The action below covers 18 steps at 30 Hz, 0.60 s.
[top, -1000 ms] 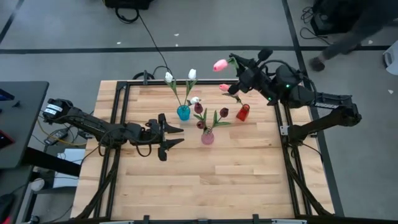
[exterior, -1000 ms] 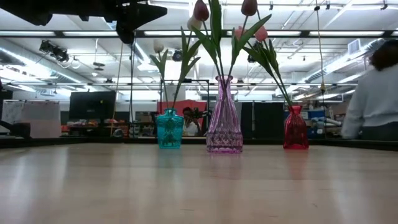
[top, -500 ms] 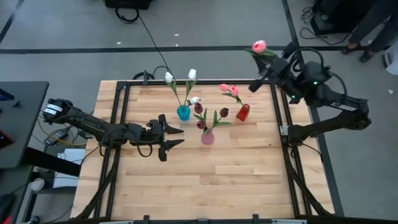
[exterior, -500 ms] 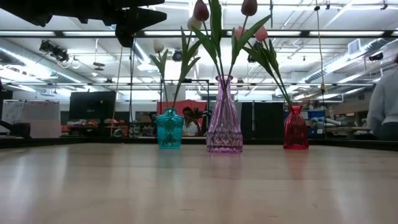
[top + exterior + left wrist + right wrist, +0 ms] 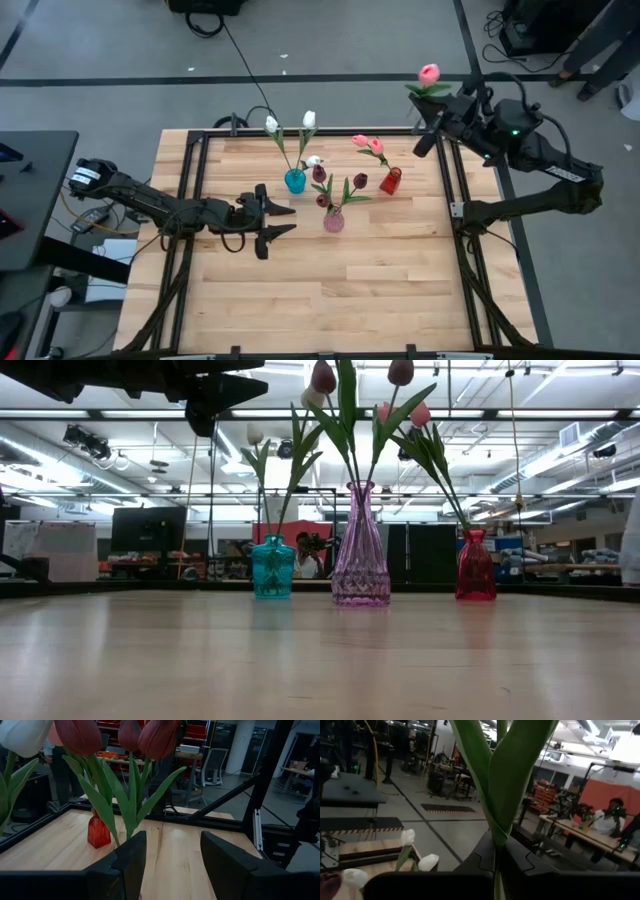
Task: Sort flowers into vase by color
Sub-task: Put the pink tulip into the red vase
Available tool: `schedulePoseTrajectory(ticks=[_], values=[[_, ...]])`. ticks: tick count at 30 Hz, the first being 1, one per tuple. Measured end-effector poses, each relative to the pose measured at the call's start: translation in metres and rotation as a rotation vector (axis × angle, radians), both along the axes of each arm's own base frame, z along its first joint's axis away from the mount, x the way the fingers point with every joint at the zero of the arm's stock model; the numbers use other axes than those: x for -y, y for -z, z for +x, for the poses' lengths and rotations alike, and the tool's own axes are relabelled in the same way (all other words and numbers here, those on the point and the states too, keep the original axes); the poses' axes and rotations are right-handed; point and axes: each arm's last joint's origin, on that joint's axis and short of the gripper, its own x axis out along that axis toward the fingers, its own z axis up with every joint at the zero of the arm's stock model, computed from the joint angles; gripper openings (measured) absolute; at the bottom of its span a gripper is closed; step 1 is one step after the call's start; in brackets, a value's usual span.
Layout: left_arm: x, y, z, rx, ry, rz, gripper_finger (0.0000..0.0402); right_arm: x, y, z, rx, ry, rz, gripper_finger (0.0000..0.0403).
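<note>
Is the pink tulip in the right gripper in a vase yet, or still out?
Out. The right gripper is shut on the pink tulip, holding it beyond the table's far right corner, clear of the red vase.

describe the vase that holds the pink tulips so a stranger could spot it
On the wooden table, three vases stand near the far edge. The red vase is the rightmost, nearest the right arm, with two pink tulips in it. It is short and solid red, while its neighbours are a teal vase and a taller pink vase.

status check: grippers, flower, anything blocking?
Right gripper shut on pink tulip, beyond table's back-right corner. Left gripper open, idle left of pink vase. Nothing blocking.
</note>
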Motion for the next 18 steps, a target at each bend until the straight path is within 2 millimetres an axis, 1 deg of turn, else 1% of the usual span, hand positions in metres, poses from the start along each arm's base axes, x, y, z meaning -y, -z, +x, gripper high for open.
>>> schedulePoseTrajectory(ticks=[4,7,11,18], values=[[0.000,0.001,0.000,-0.015,0.000,0.003,0.0193,-0.003,-0.001,-0.015,0.024,-0.007,0.044,0.0016],[0.000,0.001,0.000,-0.014,0.000,0.003,0.0193,-0.005,0.001,-0.021,0.028,-0.057,0.087,0.0016],[0.000,0.001,0.000,-0.015,0.000,0.002,0.0193,-0.006,0.005,-0.023,0.007,-0.087,0.137,0.0016],[0.000,0.001,0.000,-0.013,0.008,-0.016,0.0193,-0.006,0.011,-0.023,-0.014,-0.078,0.178,0.0016]])
